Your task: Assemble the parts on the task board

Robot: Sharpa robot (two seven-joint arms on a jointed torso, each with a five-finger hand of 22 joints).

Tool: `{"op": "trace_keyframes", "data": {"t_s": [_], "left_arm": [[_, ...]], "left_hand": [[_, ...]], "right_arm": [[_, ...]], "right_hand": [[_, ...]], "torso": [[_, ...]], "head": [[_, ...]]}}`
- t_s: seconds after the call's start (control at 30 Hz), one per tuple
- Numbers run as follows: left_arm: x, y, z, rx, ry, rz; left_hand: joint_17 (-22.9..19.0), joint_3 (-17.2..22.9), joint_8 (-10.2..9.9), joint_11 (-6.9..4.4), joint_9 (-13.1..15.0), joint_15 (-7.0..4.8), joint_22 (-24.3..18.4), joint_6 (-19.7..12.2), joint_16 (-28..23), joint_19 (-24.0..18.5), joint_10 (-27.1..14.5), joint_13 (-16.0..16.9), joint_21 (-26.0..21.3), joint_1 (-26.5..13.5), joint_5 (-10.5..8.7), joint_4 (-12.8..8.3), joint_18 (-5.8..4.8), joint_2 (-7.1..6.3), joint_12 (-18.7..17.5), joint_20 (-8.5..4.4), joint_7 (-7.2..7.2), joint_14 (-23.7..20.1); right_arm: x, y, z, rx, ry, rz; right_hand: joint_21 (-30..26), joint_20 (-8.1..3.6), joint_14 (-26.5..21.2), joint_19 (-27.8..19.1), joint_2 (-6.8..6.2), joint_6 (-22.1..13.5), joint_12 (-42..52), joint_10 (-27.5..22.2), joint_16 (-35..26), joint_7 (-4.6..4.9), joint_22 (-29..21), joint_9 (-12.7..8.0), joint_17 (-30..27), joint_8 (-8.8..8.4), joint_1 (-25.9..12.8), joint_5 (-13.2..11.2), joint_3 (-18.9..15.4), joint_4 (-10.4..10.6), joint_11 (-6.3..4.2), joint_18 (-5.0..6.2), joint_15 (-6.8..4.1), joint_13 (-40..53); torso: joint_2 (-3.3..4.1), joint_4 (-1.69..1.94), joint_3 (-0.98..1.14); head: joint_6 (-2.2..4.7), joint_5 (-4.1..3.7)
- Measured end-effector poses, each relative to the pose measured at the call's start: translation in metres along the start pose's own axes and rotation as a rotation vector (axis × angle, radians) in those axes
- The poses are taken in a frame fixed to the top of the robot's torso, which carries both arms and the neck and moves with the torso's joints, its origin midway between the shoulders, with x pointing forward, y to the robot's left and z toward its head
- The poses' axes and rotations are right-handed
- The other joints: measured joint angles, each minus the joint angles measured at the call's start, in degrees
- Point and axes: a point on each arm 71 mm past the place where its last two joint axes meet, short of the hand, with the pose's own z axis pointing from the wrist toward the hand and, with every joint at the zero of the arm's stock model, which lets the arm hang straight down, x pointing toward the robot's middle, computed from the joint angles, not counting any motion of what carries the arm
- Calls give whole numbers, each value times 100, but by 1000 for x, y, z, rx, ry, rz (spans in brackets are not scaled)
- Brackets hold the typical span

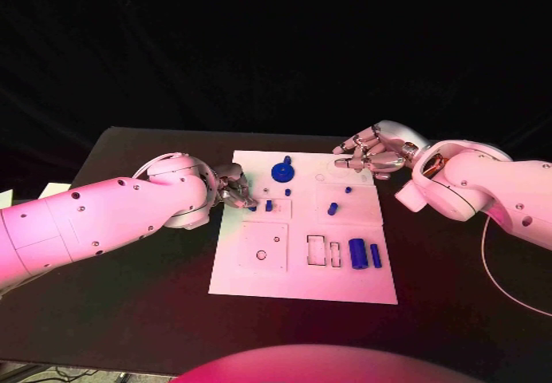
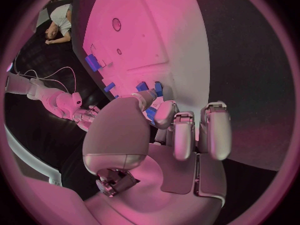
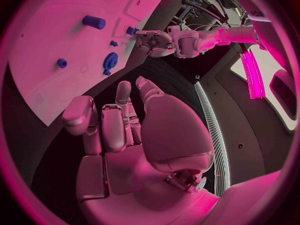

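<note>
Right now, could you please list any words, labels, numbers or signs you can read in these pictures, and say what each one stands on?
None can be read.
The task board bears only outlines and holes, no lettering.
The parts carry no marks.
The left hand and right hand show no label.

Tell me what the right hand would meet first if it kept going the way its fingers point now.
Probably the blue gear on the task board: the right hand hovers empty off the board's far right corner, fingers aimed along the far edge. Depth is unclear.
</note>
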Motion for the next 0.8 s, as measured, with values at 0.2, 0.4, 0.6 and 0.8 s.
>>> {"op": "trace_keyframes", "data": {"t_s": [0.2,0.4,0.6,0.8], "left_arm": [[0,0,1,-1,1,-2],[0,1,2,-5,5,-13],[-1,2,4,-16,12,-32],[-1,3,6,-29,18,-40]], "left_hand": [[5,17,0,0,-6,0,0,8,0,0,0,0,0,-12,0,2,0,-12,0,0,8,0],[4,109,0,-1,-10,-13,0,15,0,0,42,0,0,-95,91,2,0,-76,0,0,4,14],[4,432,7,-50,-29,-55,-1,151,0,12,93,0,0,-518,108,-290,0,-190,0,-12,-53,13],[4,259,8,-84,-44,-74,-1,248,0,0,126,95,0,-644,139,-207,1,-215,59,-41,-110,11]], "right_arm": [[0,0,0,0,0,0],[0,0,0,0,0,1],[0,0,0,-1,1,1],[0,0,0,-2,1,1]], "right_hand": [[0,0,0,0,0,0,0,0,0,0,0,0,0,0,0,0,0,0,0,0,0,0],[0,-21,0,-21,0,0,0,0,0,0,-13,0,0,0,0,0,-16,16,0,0,0,-12],[0,-21,0,-21,0,0,0,0,0,0,-13,0,0,0,0,0,-16,16,0,0,0,-12],[0,-21,0,-21,0,0,0,0,0,0,-13,0,-5,0,0,0,-16,16,0,0,0,-12]], "torso": [[0,0,1],[0,-2,4],[-2,-4,9],[-2,-6,12]], "head": [[0,1],[-13,-8],[-17,-10],[-26,-11]]}}
